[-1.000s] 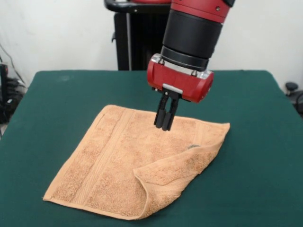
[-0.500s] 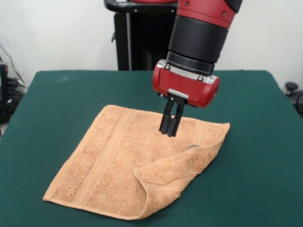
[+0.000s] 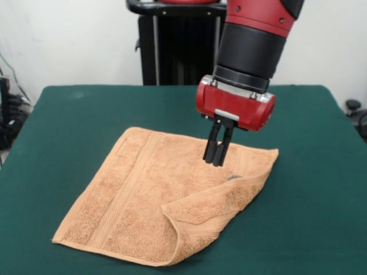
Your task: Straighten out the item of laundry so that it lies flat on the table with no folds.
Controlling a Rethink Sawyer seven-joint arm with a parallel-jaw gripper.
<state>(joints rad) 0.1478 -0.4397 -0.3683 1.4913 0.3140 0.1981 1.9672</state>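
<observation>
Jaws pressed together and holding nothing, the gripper point(image 3: 218, 161) hangs just above the towel point(image 3: 143, 195), which lies mid-table point(image 3: 309, 217) mostly flat. One corner (the near right one) is folded back over itself; that flap remains to be opened out.

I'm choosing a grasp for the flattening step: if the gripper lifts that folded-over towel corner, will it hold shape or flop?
Probably flop: the towel is soft terry, its folded flap already draping limply. Likely light, so the gripper could drag the whole cloth across the table.
</observation>
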